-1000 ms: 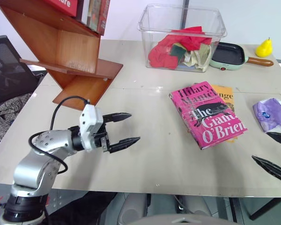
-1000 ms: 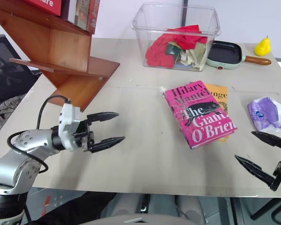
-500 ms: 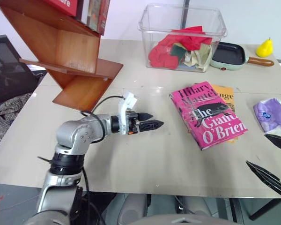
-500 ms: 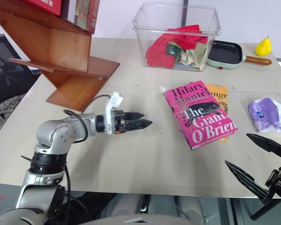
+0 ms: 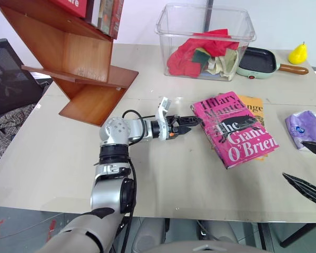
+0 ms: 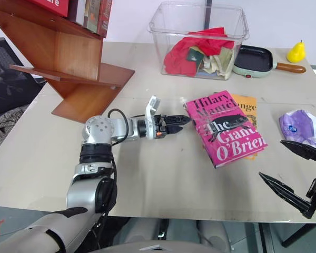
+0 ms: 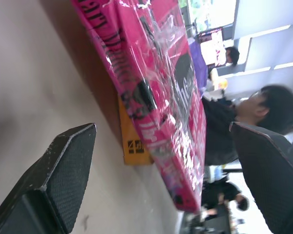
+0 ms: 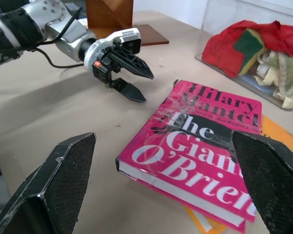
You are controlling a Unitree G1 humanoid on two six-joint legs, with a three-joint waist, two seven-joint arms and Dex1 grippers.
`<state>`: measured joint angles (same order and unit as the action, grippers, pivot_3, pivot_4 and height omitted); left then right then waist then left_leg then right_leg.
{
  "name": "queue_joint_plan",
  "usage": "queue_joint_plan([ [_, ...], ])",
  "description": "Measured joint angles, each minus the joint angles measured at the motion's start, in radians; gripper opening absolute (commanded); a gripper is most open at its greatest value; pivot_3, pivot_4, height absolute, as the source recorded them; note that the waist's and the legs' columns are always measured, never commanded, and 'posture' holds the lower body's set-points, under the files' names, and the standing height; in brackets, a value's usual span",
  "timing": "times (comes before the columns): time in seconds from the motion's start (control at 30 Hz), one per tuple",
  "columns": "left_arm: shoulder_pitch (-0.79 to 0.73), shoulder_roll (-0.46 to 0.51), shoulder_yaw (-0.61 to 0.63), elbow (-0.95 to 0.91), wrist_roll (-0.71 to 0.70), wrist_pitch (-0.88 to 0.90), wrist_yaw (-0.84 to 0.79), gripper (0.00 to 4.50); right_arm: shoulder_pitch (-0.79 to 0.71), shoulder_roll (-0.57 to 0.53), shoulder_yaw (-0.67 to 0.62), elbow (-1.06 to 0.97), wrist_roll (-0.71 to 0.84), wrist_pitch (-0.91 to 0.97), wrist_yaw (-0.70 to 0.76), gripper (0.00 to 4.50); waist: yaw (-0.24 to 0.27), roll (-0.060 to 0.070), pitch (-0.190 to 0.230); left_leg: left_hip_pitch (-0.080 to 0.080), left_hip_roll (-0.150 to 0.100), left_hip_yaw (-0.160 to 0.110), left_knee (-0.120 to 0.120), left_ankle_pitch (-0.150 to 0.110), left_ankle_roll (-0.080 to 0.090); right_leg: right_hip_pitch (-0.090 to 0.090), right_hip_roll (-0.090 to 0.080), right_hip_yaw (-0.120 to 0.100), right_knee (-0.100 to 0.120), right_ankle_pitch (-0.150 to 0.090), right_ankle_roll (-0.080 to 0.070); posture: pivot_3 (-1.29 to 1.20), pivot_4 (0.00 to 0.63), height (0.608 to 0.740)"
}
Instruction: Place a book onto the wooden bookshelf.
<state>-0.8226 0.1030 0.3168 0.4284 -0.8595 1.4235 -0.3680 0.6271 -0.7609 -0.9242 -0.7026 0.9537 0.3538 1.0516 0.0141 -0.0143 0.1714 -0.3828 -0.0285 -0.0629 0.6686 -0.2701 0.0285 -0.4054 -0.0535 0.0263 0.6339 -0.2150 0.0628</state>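
The pink book (image 5: 234,129) lies flat on the table right of centre, cover up, on top of an orange-yellow book (image 5: 251,104). My left gripper (image 5: 194,125) reaches level from the left and stands open, one finger above the other. Its tips stop just short of the book's spine edge (image 7: 136,92), which faces it between the fingers. My right gripper (image 6: 270,158) hovers open near the table's front right corner, apart from the book. The wooden bookshelf (image 5: 79,58) stands at the back left with red books (image 5: 95,10) on it.
A clear bin (image 5: 205,42) of cloths stands behind the book. A green pan (image 5: 258,60) and a yellow pear (image 5: 297,54) sit at the back right. A crumpled purple-white bag (image 5: 305,129) lies right of the book. A black chair (image 5: 5,74) stands beyond the table's left edge.
My left arm has swung right and forward across the table to the book's edge, and its wrist has rolled so the fingers stand one above the other. The right gripper has barely shifted.
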Motion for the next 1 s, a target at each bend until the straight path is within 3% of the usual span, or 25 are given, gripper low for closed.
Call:
queue_joint_plan([
  [0.17,-0.015,-0.056,0.031,0.078,0.011,-0.024,0.025,4.5,-0.012,-0.013,0.0,0.016,0.004,0.013,0.015,4.49,0.0,0.0,0.0,0.0,0.0,-0.001,0.0,0.0,0.0,0.0,0.0,0.0,0.0,0.0,0.0,0.0,0.15,0.74],
  [0.5,-0.098,-0.198,0.097,0.305,0.054,-0.236,0.079,4.5,0.019,-0.005,-0.01,0.003,0.004,0.033,0.018,4.49,0.002,-0.001,0.0,-0.001,-0.001,0.0,0.0,0.0,0.0,0.0,-0.001,0.0,-0.001,-0.001,0.001,0.0,0.15,0.74],
  [0.6,-0.113,-0.205,0.1,0.341,0.061,-0.262,0.075,3.85,0.033,-0.003,-0.037,-0.005,0.005,0.034,0.018,4.5,0.001,-0.001,0.0,-0.001,-0.001,0.0,0.0,0.0,0.0,0.0,-0.001,0.0,-0.001,-0.001,0.001,0.0,0.15,0.74],
  [0.77,-0.117,-0.207,0.102,0.372,0.072,-0.281,0.052,1.82,0.047,0.015,-0.037,-0.023,0.005,0.034,0.015,4.5,0.001,-0.001,0.0,-0.001,-0.001,0.0,0.0,0.0,0.0,0.0,-0.001,0.0,-0.001,-0.001,0.001,0.0,0.15,0.74],
  [0.8,-0.117,-0.207,0.102,0.377,0.073,-0.282,0.042,1.14,0.047,0.015,-0.037,-0.027,0.003,0.034,0.012,4.5,0.001,-0.001,0.0,-0.001,-0.001,0.0,0.0,0.0,0.0,0.0,-0.001,0.0,-0.001,-0.001,0.001,0.0,0.15,0.74],
  [0.87,-0.122,-0.209,0.102,0.381,0.073,-0.282,0.026,0.38,0.046,0.016,-0.035,-0.027,-0.002,0.034,0.009,4.5,0.001,-0.001,0.0,-0.001,-0.001,0.0,0.0,0.0,0.0,0.0,-0.001,0.0,-0.001,-0.001,0.001,0.0,0.15,0.74],
  [1.0,-0.122,-0.191,0.105,0.378,0.074,-0.276,0.009,0.27,0.04,0.016,-0.022,-0.028,-0.014,0.034,0.007,4.5,0.001,-0.001,0.0,-0.001,-0.001,0.0,0.0,0.0,0.0,0.0,-0.001,0.0,-0.001,-0.001,0.001,0.0,0.15,0.74],
])
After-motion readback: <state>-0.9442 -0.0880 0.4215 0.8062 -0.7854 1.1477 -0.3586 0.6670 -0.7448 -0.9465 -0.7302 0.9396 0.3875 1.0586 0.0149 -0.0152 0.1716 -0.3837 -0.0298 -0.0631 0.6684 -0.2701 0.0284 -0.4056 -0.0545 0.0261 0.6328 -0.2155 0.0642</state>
